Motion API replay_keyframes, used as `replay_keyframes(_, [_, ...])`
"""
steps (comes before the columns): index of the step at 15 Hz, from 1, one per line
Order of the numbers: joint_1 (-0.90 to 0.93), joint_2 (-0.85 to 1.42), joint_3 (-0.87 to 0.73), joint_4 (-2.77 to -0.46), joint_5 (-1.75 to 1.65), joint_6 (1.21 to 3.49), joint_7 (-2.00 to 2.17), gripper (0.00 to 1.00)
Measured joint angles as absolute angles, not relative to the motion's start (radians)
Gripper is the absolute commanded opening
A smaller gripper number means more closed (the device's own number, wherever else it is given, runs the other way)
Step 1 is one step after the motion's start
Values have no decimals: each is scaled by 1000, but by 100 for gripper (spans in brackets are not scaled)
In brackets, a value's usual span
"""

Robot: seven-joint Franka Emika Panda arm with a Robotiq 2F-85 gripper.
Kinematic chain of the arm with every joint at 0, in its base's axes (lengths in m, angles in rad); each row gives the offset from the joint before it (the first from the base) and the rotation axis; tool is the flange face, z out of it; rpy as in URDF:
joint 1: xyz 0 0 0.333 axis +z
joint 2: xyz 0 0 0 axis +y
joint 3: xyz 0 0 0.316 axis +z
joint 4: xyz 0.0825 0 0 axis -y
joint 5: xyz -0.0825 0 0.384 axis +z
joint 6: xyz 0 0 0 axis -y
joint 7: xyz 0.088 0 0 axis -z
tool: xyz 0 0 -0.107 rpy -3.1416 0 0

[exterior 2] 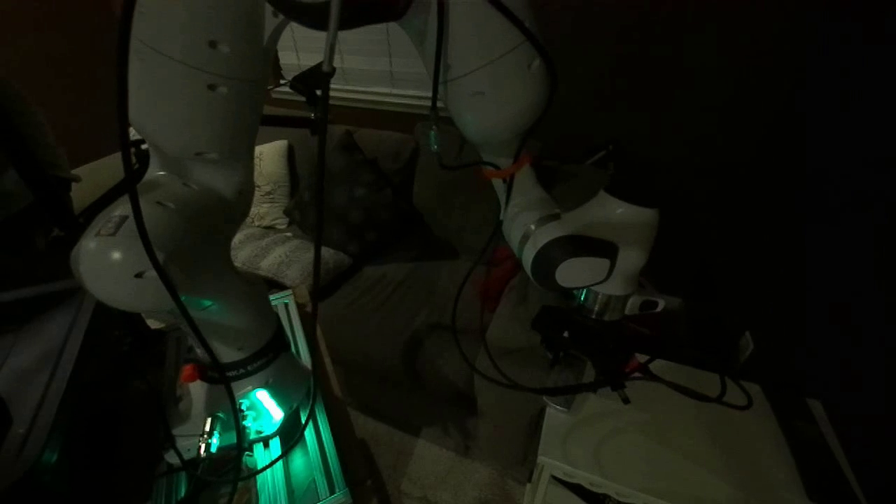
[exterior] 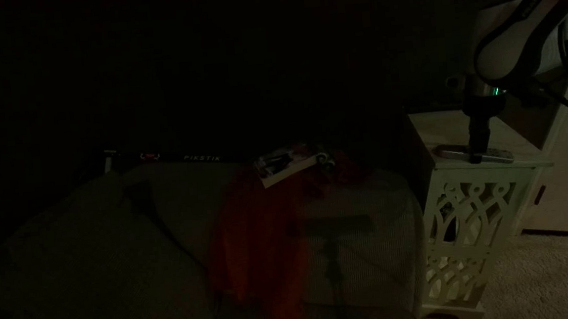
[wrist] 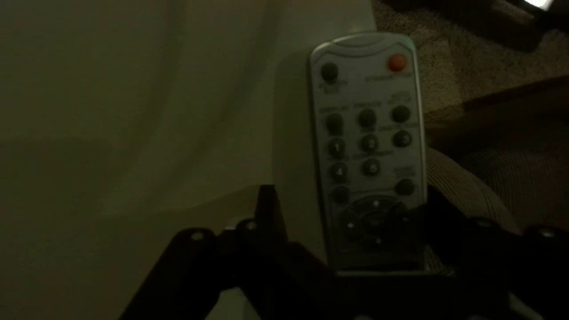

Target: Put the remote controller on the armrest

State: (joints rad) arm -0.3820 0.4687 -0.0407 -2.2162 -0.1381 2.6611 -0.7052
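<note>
The pale grey remote controller (wrist: 366, 133) lies flat, buttons up, along the edge of the white lattice-sided box (exterior: 473, 180). It also shows in an exterior view (exterior: 499, 154). My gripper (wrist: 349, 191) is open, with a finger on each side of the remote's lower part. The right finger is close against or over the remote's right edge; I cannot tell if it touches. A gap separates the left finger from the remote. In an exterior view the gripper (exterior: 476, 158) points down at the remote. The couch armrest (exterior: 387, 252), in ribbed fabric, stands beside the box.
A red cloth (exterior: 260, 242) drapes over the couch, with a book (exterior: 284, 165) on top. A dark PIKSTIK tool (exterior: 203, 158) lies behind. A white cabinet (exterior: 564, 173) stands beside the box. Cables (exterior 2: 525, 385) hang from the arm. The scene is very dark.
</note>
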Motion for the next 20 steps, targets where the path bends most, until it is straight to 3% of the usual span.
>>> replay_keyframes(3, [-383, 468, -36, -2198, -136, 2637, -726, 30])
replay_keyframes(4, [-383, 468, -36, -2192, -136, 2630, -730, 28])
replay_keyframes(9, [-386, 436, -10, -2200, -68, 2527, -752, 28])
replay_keyframes(17, [-380, 222, 99, -2235, 497, 2153, -976, 28])
replay_keyframes(18, [-375, 209, 90, -2233, 550, 2109, -1013, 53])
replay_keyframes(20, [-368, 191, 70, -2234, 605, 2050, -1110, 53])
